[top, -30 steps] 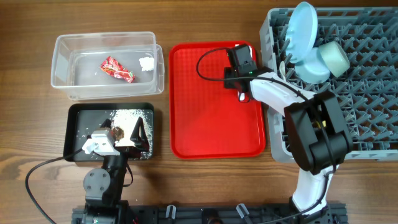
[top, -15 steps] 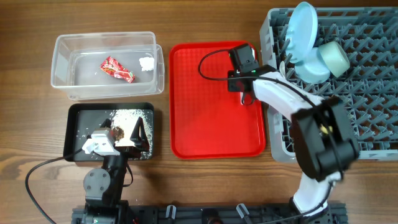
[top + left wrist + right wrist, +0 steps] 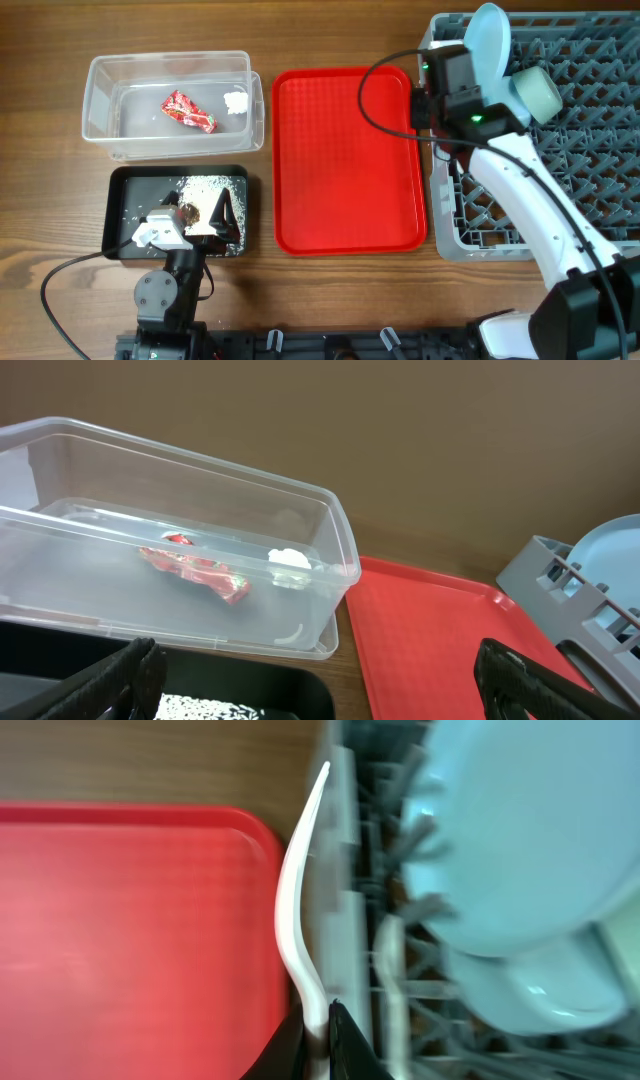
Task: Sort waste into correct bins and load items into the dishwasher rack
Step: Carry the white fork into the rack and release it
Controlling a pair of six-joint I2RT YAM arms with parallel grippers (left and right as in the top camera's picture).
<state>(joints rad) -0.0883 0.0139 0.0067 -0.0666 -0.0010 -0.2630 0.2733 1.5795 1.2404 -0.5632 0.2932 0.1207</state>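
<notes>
The white plastic utensil (image 3: 300, 910) is stretching alongside the left wall of the dishwasher rack (image 3: 590, 190), between it and the red serving tray (image 3: 345, 150). I cannot tell whether it is the spoon or the fork. The right tool (image 3: 320, 1030) is pinching its lower end between 2 narrowed fingers. The pale blue plate (image 3: 490, 45) and the green bowl (image 3: 535, 92) are standing in the rack's far left corner. The red wrapper (image 3: 188, 111) and the tissue wad (image 3: 236, 102) are sitting in the clear tub (image 3: 100, 100). Rice (image 3: 205, 184) is lying in the black tray (image 3: 125, 215), and the left tool (image 3: 320, 685) is hanging over it, fingers spread wide.
</notes>
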